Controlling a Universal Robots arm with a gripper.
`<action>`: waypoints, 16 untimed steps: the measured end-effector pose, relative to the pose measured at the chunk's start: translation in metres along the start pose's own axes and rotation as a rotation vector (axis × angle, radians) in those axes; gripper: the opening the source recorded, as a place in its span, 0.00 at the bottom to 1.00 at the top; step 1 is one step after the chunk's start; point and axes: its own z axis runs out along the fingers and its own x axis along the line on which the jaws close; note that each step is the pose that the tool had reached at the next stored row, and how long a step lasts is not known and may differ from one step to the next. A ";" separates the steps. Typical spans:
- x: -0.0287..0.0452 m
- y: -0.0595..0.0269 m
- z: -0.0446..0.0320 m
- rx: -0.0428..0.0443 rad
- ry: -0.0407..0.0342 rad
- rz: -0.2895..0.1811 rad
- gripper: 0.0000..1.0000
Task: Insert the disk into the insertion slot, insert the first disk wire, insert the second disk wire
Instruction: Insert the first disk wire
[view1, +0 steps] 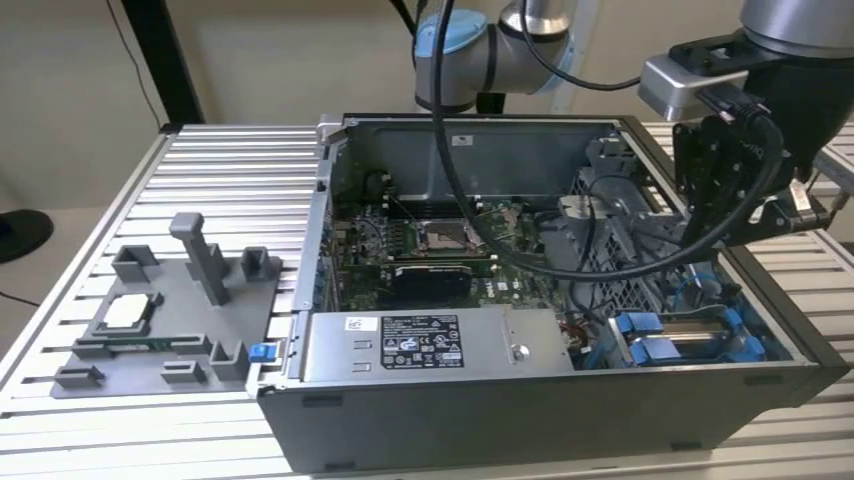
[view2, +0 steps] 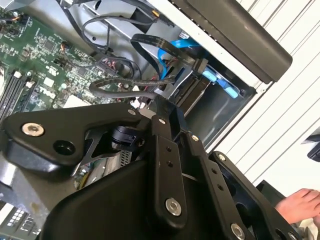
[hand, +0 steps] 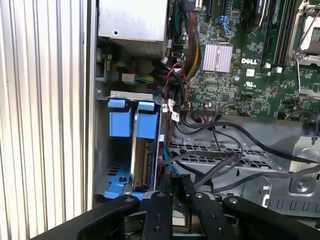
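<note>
End effector (hand: 174, 189) near 1 disk (hand: 144, 162) w/ 2 blue tabs (hand: 120, 118).

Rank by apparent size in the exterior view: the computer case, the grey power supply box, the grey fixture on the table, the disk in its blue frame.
1. computer case
2. grey fixture
3. power supply box
4. disk

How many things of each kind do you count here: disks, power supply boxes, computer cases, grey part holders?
disk: 1
power supply box: 1
computer case: 1
grey part holder: 1
Total: 4
</note>
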 end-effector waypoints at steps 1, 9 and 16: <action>0.0012 -0.0011 0.0010 -0.0014 -0.0002 0.000 0.00; 0.0067 -0.0093 0.0090 -0.0154 -0.0010 0.001 0.00; 0.0069 -0.0108 0.0103 -0.0167 -0.0013 0.001 0.00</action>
